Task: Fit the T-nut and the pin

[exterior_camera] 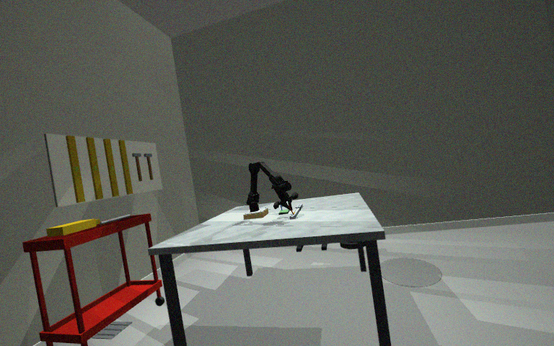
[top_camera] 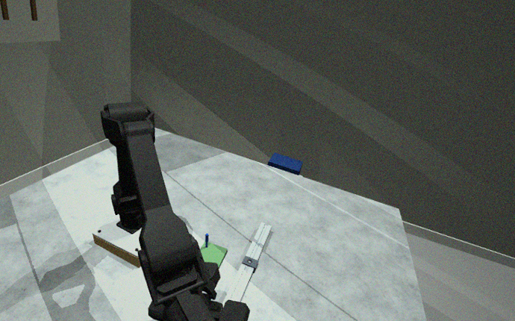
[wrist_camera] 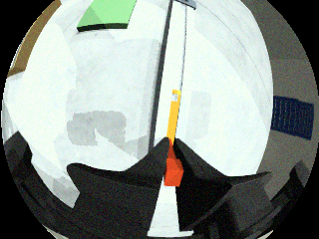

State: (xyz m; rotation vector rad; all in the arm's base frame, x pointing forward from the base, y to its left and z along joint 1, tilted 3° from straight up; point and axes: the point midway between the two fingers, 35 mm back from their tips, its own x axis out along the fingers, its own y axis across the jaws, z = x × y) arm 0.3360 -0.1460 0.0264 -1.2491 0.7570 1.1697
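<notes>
Over the near part of the rail, I have the nut's handle held tight

My gripper [top_camera: 232, 319] [exterior_camera: 291, 209] [wrist_camera: 170, 142] has its fingers pinched on the orange handle [exterior_camera: 293, 212] [wrist_camera: 173, 119]. So the picking up looks done. The brass T-nut [wrist_camera: 175, 92] seems to be the yellow bit at the low end of the handle. It is over the aluminum rail [top_camera: 260, 237] [exterior_camera: 299, 209] [wrist_camera: 171, 65], nearer than the dark bracket [top_camera: 254, 263] [wrist_camera: 187, 4]. I cannot tell if the nut is in the slot, just touching the rail, or a little above it. The handle looks leaned over to me, so I think I am at the tipping-in part.

There is a lot left. I judge that the nut must go flat under the lips, with its handle up, then slide to the far side until it sits under the hole. If I push while it is crooked, it could jam or twist in my fingers.

Left of the rail is the green tray [top_camera: 215, 252] [exterior_camera: 283, 212] [wrist_camera: 108, 12]. The blue pin [top_camera: 206, 240] [exterior_camera: 281, 207] stands up in it, on its far left side. The pin job has not been done. The hole in the bracket has no pin in it. I can't see anything else in the tray, but my arm hides some of it from above.
</notes>
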